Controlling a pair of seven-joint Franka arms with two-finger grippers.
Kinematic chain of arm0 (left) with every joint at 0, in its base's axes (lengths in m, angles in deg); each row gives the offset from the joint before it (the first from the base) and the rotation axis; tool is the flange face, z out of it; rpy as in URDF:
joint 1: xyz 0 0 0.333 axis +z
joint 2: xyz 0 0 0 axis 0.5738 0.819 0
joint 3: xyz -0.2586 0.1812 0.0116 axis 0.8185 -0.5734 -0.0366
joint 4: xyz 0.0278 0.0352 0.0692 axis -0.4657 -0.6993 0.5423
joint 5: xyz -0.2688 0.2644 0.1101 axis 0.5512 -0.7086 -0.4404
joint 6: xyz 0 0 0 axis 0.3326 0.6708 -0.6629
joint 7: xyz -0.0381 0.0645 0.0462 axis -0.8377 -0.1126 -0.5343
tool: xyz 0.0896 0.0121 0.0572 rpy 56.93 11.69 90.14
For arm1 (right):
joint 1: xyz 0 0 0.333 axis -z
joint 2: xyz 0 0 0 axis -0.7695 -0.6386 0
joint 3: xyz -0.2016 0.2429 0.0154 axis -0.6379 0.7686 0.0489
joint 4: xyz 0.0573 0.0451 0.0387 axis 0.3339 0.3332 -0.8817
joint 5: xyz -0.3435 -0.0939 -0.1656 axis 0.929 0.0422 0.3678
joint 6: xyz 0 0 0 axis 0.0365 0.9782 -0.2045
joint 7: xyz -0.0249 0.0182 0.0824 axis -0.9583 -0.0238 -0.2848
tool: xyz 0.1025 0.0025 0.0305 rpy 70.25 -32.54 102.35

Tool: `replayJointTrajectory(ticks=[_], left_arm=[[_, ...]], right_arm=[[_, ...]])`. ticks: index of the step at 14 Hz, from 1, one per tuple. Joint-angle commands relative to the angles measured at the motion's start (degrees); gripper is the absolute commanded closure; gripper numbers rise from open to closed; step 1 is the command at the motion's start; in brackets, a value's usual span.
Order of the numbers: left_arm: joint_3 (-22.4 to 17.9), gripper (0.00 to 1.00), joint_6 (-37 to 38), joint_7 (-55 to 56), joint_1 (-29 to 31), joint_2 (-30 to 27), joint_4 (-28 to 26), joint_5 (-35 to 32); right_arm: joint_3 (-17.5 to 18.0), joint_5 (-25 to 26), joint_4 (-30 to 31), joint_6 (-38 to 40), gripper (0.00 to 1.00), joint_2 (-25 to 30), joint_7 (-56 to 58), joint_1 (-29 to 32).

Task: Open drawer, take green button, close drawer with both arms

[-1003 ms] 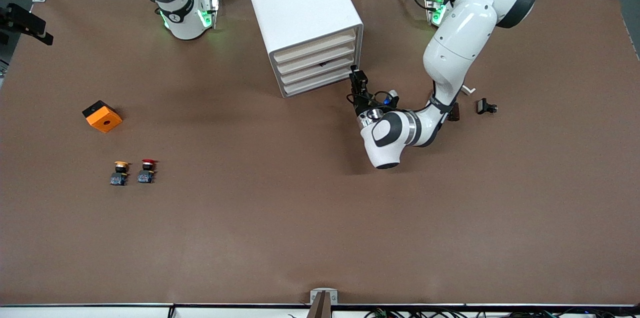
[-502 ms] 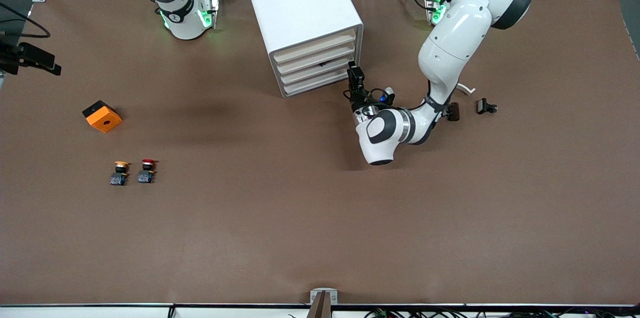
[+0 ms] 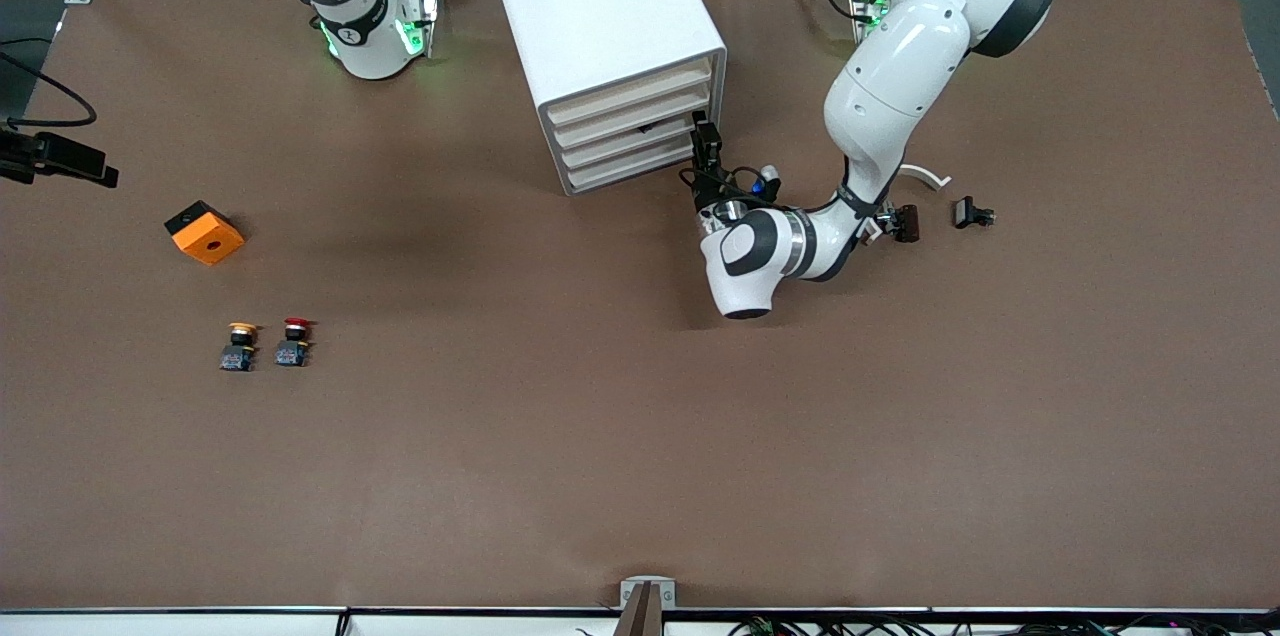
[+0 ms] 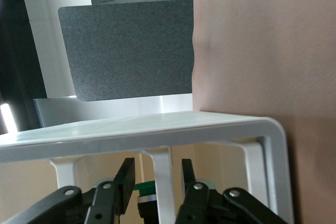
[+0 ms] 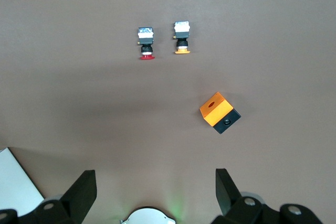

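The white cabinet (image 3: 600, 26) stands between the two arm bases, and its four cream drawer fronts are all flush. The drawer (image 3: 622, 144), third from the top, is shut. My left gripper (image 3: 705, 142) is at the drawer fronts at the left arm's end of the cabinet. In the left wrist view the left gripper (image 4: 157, 179) is open, its fingers (image 4: 126, 181) either side of a white strip of the cabinet front without touching it. The button's green cap (image 4: 143, 187) peeks out past that strip. My right gripper (image 5: 154, 190) hangs open and empty high over the table.
An orange box (image 3: 204, 232) lies toward the right arm's end, with a yellow-capped button (image 3: 239, 346) and a red-capped button (image 3: 294, 341) nearer the front camera. Small black parts (image 3: 972, 212) and a white curved piece (image 3: 925, 176) lie beside the left arm.
The left arm has swung toward the cabinet, bringing its gripper up to the drawer fronts. The fingers' spacing is unchanged. All the drawers stay shut.
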Motion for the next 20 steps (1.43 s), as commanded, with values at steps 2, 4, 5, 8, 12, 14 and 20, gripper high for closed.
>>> replayJointTrajectory(ticks=[2,4,5,8,12,14,20], left_arm=[[0.6,0.57,0.4,1.2,-1.1,-0.2,-0.4,1.5],[0.6,0.60,0.3,1.2,-1.2,-0.2,-0.4,1.5],[0.6,0.61,0.3,1.2,-1.8,0.0,-0.4,1.5],[0.5,0.73,-0.1,1.3,-1.9,0.3,-0.4,1.5],[0.2,0.89,-0.1,2.4,-1.8,0.5,-0.2,1.4],[-0.1,0.91,-0.1,2.4,-1.4,0.5,-0.1,1.3],[-0.1,0.91,-0.1,2.4,2.4,0.2,1.6,2.7]], right_arm=[[0.5,1.2,-1.7,0.5,0.00,-1.7,0.5,0.8],[0.5,1.1,-1.7,0.8,0.00,-1.6,-0.2,0.4],[0.5,1.1,-1.6,0.9,0.00,-1.6,-0.9,0.1],[0.9,-0.1,-1.5,0.7,0.00,-1.5,-6.8,-0.3],[0.8,-6.1,-1.3,1.0,0.00,-1.5,-15.8,-0.6],[0.8,-6.5,-1.2,0.3,0.00,-1.5,-16.7,-1.0],[1.0,-6.5,-1.0,-4.8,0.00,-2.9,-36.3,-11.2]])
